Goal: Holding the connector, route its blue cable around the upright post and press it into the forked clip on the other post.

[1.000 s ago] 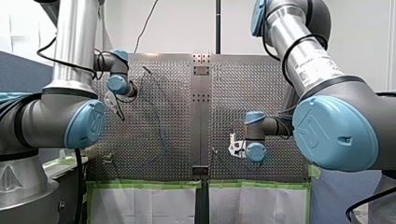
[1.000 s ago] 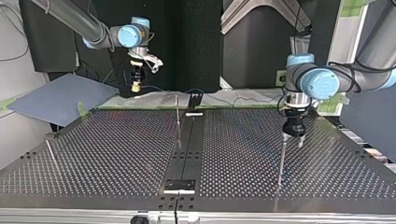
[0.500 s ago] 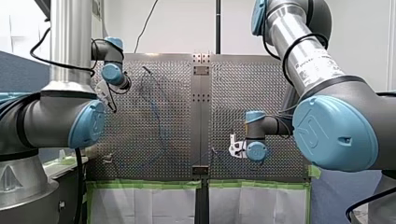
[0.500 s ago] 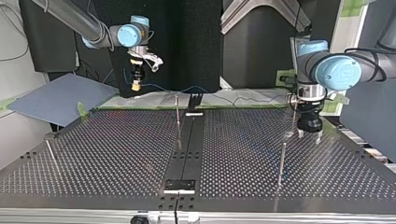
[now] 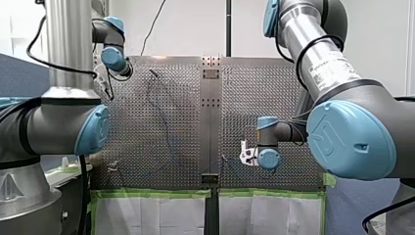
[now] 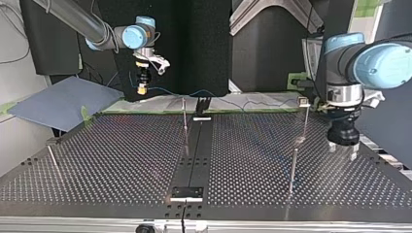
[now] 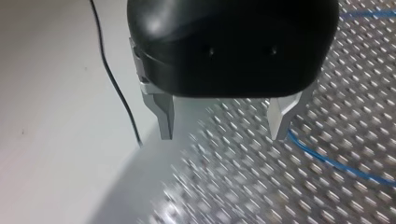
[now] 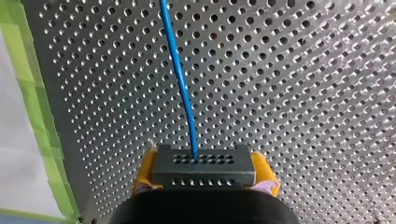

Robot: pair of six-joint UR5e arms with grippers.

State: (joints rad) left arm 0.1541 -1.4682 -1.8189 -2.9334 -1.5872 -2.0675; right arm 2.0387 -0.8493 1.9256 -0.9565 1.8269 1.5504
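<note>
Yellow-padded right gripper (image 8: 204, 179) clamps connector (image 8: 203, 163)

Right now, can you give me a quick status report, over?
Right gripper shut on connector, blue cable running ahead over the table. Left gripper open, empty. Posts stand apart from both grippers.

Robotics lab cell. Perforated metal table (image 6: 121, 155) fills the top view's lower half, with green tape (image 5: 156, 193) along its edge at the front view's bottom. My left arm (image 5: 73, 44) and my right arm (image 5: 323, 58) at the sides; black screens (image 6: 204, 43) at the top view's upper centre.
</note>
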